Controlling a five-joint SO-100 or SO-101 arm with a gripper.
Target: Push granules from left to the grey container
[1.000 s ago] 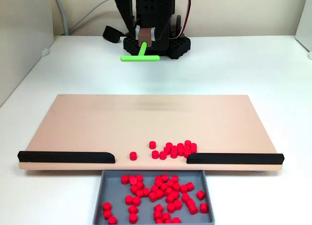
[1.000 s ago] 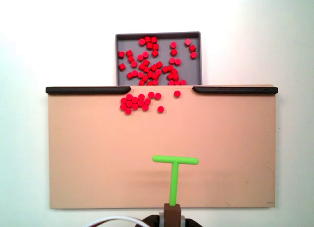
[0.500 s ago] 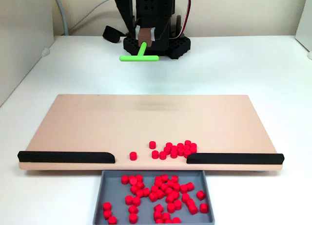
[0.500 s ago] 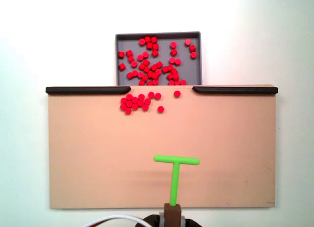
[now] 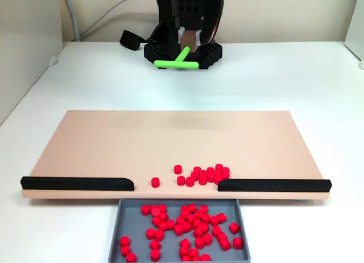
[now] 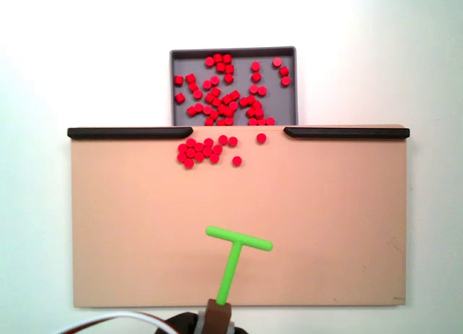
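Observation:
A cluster of red granules (image 5: 206, 175) lies on the beige board (image 5: 114, 143) by the gap between the black strips, with one stray (image 5: 155, 182) to its left. In the other fixed view the cluster (image 6: 198, 152) sits just below the left strip's end. Many more granules (image 5: 187, 224) (image 6: 221, 92) lie inside the grey container (image 5: 117, 229) (image 6: 278, 103) past the board's edge. My gripper (image 5: 186, 48) (image 6: 217, 314) is shut on the brown handle of a green T-shaped pusher (image 5: 176, 63) (image 6: 237, 256), held tilted and far from the granules.
Two black strips (image 5: 77, 183) (image 5: 273, 185) line the board's edge on either side of the gap above the container. The arm's black base (image 5: 182, 52) stands behind the board, with a cable (image 5: 96, 21) and a black object (image 5: 131, 40) to its left.
The pusher has swung sideways, rightward in the front view and leftward in the top-down view, and its crossbar now sits tilted. The granules have not moved.

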